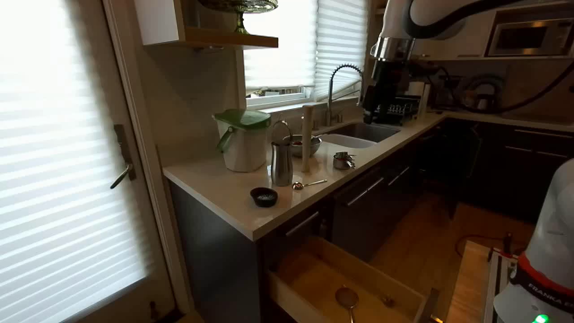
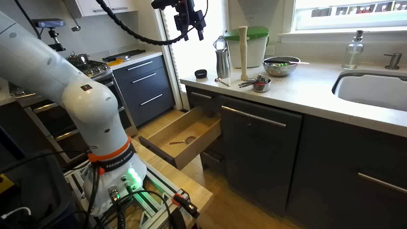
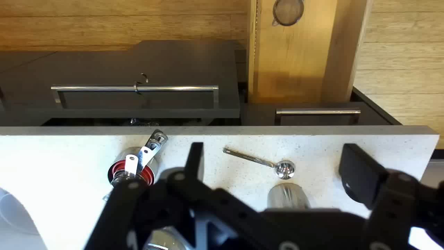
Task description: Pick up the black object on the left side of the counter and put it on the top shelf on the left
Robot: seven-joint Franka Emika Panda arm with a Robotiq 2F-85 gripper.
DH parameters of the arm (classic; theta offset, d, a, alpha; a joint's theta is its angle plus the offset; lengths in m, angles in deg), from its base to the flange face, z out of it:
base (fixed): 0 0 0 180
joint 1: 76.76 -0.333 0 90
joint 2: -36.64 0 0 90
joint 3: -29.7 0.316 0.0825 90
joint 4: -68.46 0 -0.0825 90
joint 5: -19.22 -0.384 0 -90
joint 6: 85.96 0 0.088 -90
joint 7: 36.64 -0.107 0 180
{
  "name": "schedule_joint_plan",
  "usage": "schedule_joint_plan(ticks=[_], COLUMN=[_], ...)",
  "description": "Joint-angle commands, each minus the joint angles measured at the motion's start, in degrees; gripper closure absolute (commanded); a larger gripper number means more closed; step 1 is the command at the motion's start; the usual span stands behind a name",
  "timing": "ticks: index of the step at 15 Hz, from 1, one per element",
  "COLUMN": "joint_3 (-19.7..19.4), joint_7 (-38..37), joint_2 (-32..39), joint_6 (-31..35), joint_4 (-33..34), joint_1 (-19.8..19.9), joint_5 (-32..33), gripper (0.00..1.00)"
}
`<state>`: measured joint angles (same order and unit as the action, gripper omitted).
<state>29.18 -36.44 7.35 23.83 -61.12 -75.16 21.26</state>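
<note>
The claw (image 2: 193,37) hangs spread and empty above the surface (image 2: 318,86); the black dish (image 1: 263,198) lies below it, off-centre toward the surface's free end

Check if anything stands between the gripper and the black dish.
Nothing visible covers the black dish, but the metal canister stands beside it and, in the wrist view, shows between the fingers of the gripper; a low sideways move might clip the canister.

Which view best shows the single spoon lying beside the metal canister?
The wrist view: seen from above, the spoon shows its whole handle and round head, uncovered, against the pale counter. Both exterior views show it smaller and at a slant.
</note>
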Motion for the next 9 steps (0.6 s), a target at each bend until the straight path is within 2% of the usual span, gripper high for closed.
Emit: schedule_joint_plan(ticks=[1,8,9], joint_3=[-0.1,-0.1,0.7], joint_7=[-0.1,-0.1,-3.1], joint_2=[0.0,0.0,1.1], joint_6=[-0.1,-0.1,1.3], joint_4=[0.1,0.1,0.2], joint_1=[-0.1,-0.1,0.1], joint_5=[0.1,0.1,-0.4], gripper=[0.00,0.00,0.00])
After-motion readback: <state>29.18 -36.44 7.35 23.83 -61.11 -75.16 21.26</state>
